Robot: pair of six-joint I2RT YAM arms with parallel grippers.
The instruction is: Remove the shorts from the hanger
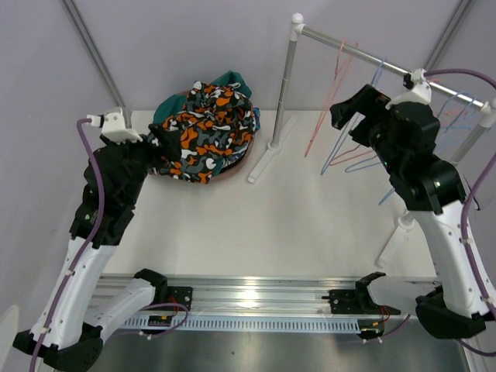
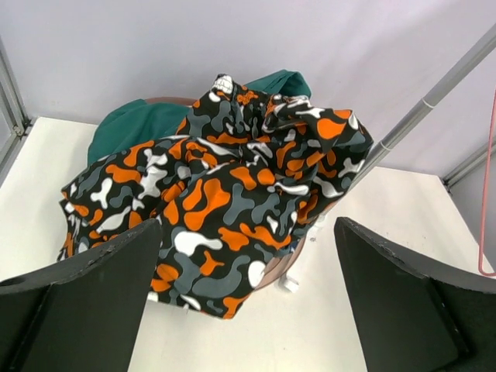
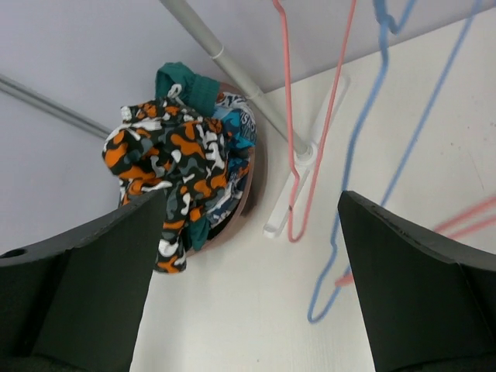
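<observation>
Shorts (image 1: 205,128) heaped upper left, hangers (image 3: 284,77) bare | left tool (image 2: 248,232), right tool (image 3: 252,200) wide open, empty | likely done: withdraw without snagging

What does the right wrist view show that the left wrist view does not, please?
Only the right wrist: the open right gripper, empty blue wire hangers and blue patterned fabric in the pile. Only the left wrist: the open left gripper. Both: the orange-black-white camouflage shorts, teal green fabric, round brown basket, grey metal rack pole and a pink wire hanger.
</observation>
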